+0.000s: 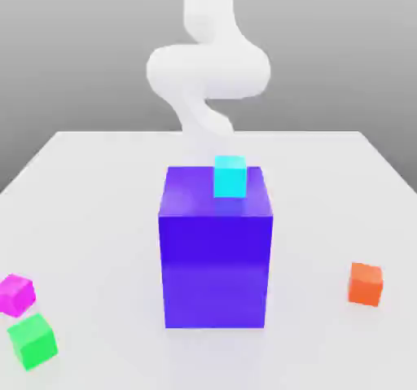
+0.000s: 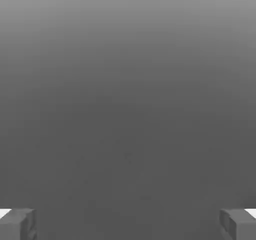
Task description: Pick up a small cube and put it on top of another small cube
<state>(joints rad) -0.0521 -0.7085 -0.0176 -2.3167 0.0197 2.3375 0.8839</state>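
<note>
Rising behind the tall purple block (image 1: 216,258), the white arm (image 1: 208,67) curls overhead, jaws spread wide and empty

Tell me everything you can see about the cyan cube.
The cyan cube is small, plain and smooth-faced, matte like plastic, with a lighter top and brighter front. It sits upright and square on the tall blue block, about midway back on that block's top, roughly centred. Only the block touches it; the white arm rises behind it.

Tall purple block (image 1: 216,254) mid-table (cyan cube (image 1: 230,177) atop), open table (image 1: 106,217) all around.
</note>
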